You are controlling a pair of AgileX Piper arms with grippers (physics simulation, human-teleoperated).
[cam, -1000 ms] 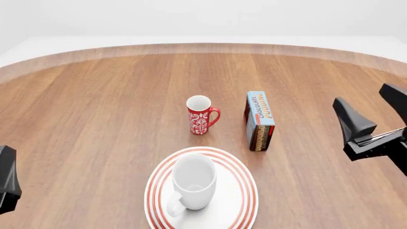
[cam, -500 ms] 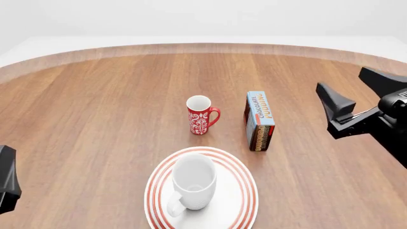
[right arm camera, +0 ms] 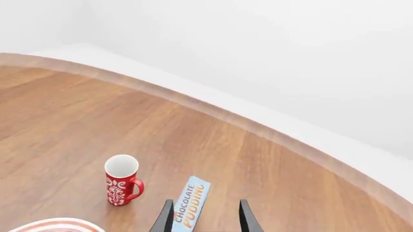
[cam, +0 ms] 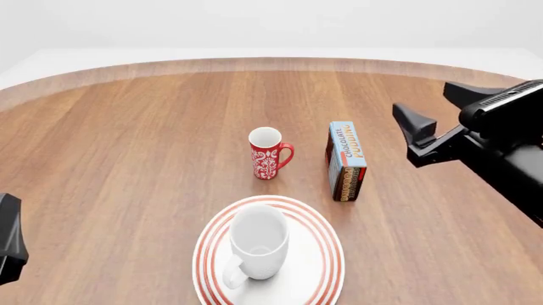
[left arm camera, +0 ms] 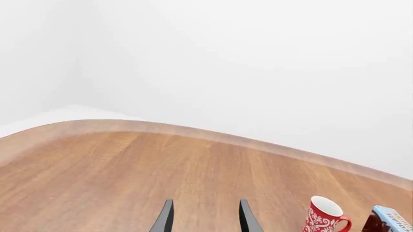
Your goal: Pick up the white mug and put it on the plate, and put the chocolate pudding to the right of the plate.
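Note:
The white mug [cam: 257, 244] stands upright on the plate [cam: 329, 254] at the near middle, handle toward the near side. Behind and right of the plate, the chocolate pudding [cam: 348, 160] carton stands on the table; it also shows in the right wrist view [right arm camera: 191, 202]. My right gripper [cam: 421, 99] hangs open to the right of the carton, above the table and apart from it, empty. My left gripper [left arm camera: 205, 203] is open and empty at the near left edge [cam: 9, 244], far from everything.
A slim red-and-white patterned mug [cam: 269, 153] stands left of the carton, behind the plate. The plate's rim [right arm camera: 58, 224] shows in the right wrist view. The table's curved far edge [cam: 271, 63] runs along the back.
My right gripper has moved left and farther back, closer to the chocolate pudding. The left arm, mug, plate and carton have not moved.

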